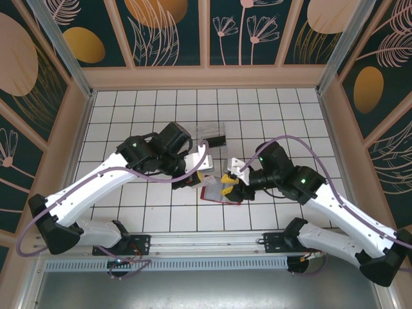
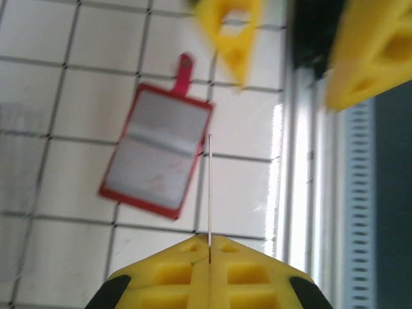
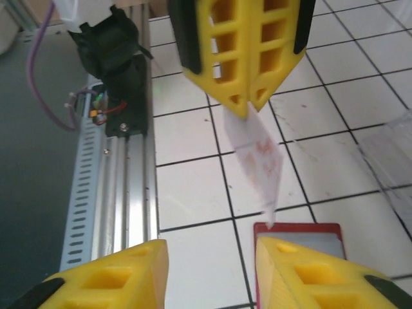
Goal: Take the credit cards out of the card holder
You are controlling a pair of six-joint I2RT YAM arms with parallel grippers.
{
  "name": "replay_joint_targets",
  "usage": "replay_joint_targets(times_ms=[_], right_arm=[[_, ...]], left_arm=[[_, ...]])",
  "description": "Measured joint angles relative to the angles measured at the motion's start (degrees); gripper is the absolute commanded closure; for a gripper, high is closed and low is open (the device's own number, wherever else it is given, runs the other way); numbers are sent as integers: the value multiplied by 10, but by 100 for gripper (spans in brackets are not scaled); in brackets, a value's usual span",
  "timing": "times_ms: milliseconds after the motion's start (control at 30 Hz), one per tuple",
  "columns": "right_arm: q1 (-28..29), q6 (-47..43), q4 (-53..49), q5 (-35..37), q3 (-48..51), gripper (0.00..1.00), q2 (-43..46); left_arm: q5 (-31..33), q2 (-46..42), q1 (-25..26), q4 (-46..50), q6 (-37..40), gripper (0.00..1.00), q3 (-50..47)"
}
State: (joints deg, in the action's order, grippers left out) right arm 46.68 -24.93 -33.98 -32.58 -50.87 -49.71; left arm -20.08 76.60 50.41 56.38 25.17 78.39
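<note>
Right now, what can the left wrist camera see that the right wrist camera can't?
Left wrist: the whole open card holder with its red tab, and the card edge-on, a thin line. Right wrist: the card's flat pale face with reddish marks, and just a corner of the holder. Both: the left gripper pinching that card above white tiles.

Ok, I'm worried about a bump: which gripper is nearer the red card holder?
Right. The right gripper hangs part open high over the card holder; the left gripper, shut on a card, stands farther off.
</note>
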Motion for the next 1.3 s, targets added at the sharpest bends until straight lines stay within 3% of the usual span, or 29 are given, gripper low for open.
replay_joint_targets(times_ms=[200, 467, 733, 933, 1300], right_arm=[[-22, -3, -19, 30, 2, 71, 23], [-32, -10, -23, 30, 22, 74, 38], [-47, -23, -23, 22, 27, 74, 42], [-55, -35, -23, 10, 27, 75, 41], [-76, -50, -25, -5, 27, 75, 34]], left_arm=[[93, 45, -11, 4, 47, 100, 10], [129, 118, -106, 7, 139, 100, 113], [123, 258, -171, 28, 186, 100, 233], [116, 347, -188, 45, 208, 100, 309], [120, 389, -204, 47, 228, 100, 309]])
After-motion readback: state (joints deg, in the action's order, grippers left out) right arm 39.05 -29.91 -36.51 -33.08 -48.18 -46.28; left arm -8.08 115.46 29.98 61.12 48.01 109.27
